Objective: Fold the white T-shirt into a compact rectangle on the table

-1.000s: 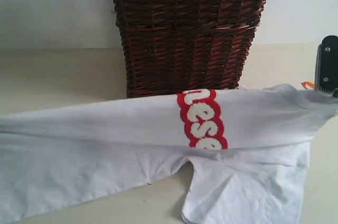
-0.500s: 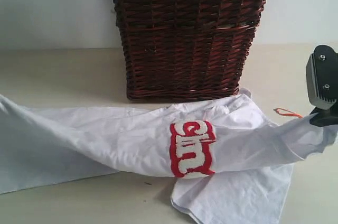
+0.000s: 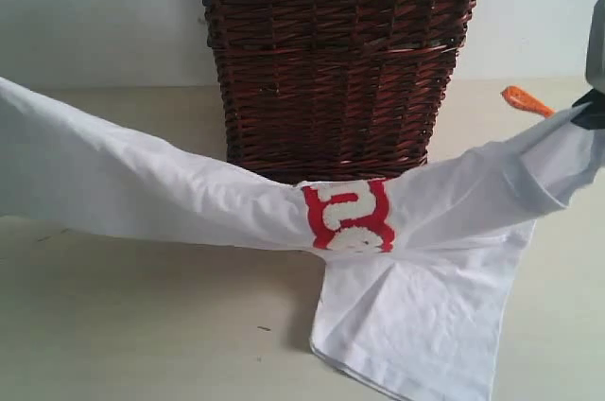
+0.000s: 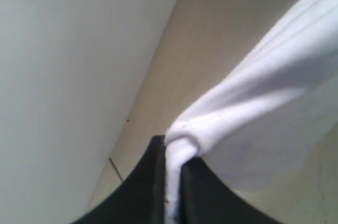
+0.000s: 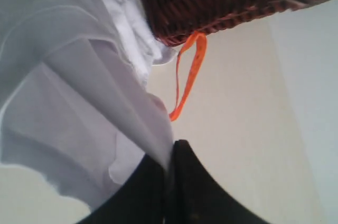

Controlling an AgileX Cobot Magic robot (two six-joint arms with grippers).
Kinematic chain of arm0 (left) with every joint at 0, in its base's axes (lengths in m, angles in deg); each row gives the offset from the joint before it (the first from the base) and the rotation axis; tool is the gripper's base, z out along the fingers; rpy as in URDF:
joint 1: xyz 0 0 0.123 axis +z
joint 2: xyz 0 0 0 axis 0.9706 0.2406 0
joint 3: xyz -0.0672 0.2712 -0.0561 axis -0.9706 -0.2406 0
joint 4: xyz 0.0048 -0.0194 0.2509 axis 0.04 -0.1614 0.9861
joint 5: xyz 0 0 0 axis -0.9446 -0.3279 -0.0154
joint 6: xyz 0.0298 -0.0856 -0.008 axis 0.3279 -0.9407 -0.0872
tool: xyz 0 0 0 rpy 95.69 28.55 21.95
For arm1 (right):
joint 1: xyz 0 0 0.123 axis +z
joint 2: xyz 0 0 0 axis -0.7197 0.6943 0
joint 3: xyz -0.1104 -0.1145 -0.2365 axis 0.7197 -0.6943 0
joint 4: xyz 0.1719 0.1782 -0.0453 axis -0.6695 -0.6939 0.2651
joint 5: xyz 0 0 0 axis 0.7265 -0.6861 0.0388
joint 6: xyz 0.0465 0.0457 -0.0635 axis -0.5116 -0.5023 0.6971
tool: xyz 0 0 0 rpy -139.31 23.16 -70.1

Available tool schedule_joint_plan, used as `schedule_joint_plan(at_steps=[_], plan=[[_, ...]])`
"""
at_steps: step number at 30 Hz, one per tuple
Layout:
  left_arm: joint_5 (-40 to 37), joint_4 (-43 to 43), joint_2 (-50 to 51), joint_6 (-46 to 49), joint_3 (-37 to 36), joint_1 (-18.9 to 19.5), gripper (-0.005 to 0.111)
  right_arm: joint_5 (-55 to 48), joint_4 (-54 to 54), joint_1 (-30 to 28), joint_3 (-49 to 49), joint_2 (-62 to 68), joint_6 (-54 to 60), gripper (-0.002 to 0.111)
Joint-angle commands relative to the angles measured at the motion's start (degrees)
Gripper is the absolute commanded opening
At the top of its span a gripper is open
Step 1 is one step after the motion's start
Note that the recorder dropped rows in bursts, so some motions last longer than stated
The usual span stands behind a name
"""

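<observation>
- white T-shirt — held up at both ends as a sagging, wrinkled band in front of the wicker basket
- one flap drapes down onto the table
- red-rimmed letters bunched at the low middle, unreadable
- orange neck tag sticks out near the right end
- left gripper — jaws clamped on a bunched fold of the shirt
- right gripper — jaws pinched together on a thin edge of the cloth
</observation>
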State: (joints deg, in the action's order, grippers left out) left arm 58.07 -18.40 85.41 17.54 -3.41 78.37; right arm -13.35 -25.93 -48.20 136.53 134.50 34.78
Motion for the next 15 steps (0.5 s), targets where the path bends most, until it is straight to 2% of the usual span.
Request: schedule_joint_plan(at_steps=[1,4,6,9,15], plan=[[1.2,-1.1,-4.4,-0.2,0.4,0.0,0.0,2.8,-0.3,-0.4,2.1,-2.9,-3.6,0.0],[2.8,-1.1,-7.9,-2.1,0.4,0.0,0.0,4.6,1.9,-0.4,2.6,-4.1,-6.3,0.0],[3.8,-1.1,-10.9,-4.7,0.4,0.0,0.0,6.0,7.2,-0.4,2.6,-5.5,-10.4,0.0],[1.5,-1.1,-16.3,-5.0,0.4,0.0,0.0,8.8,13.4,-0.4,2.6,-9.3,-15.7,0.0],[-6.1,-1.2,-22.5,-8.6,0.4,0.0,0.0,5.0,11.6,-0.4,2.6,-16.3,-16.8,0.0]])
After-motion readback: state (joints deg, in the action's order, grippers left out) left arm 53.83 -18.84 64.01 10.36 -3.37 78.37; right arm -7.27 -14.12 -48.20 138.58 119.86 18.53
